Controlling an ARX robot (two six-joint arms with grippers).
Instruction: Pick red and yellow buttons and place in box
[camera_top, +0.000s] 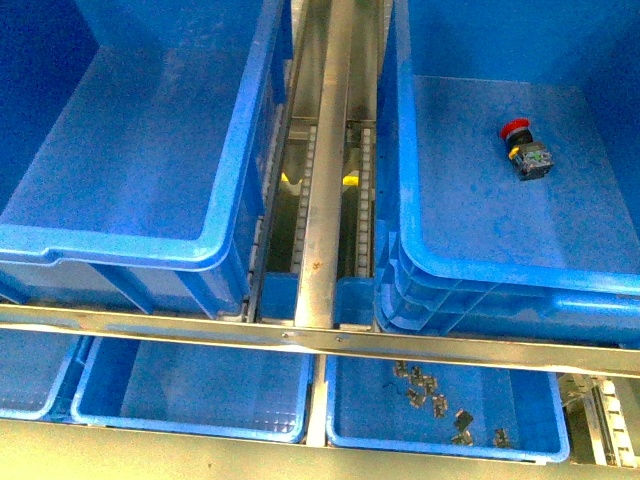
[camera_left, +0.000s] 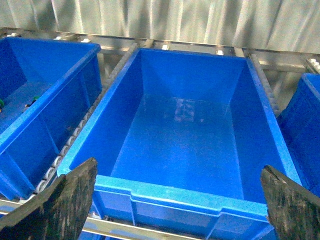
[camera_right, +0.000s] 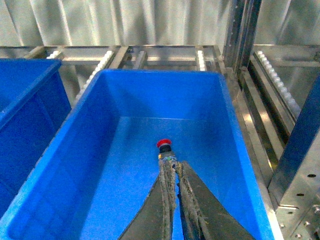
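Red button (camera_top: 524, 146), 2 o'clock in front view: likely light, rigid, slick-capped; grip its block body; right hand (camera_right: 172, 165) pressed together, empty; left hand (camera_left: 179, 165) spread apart.

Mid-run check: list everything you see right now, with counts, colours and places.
Red button: one, red cap, on the floor of the right bin.
Large bins: two, blue; the left bin is empty.
Shallow trays: three, blue, front row; the right tray holds small metal clips.
Metal rail: one, silver, between the large bins.
Left gripper: open, over the left bin.
Right gripper: shut, above the button, not gripping it.
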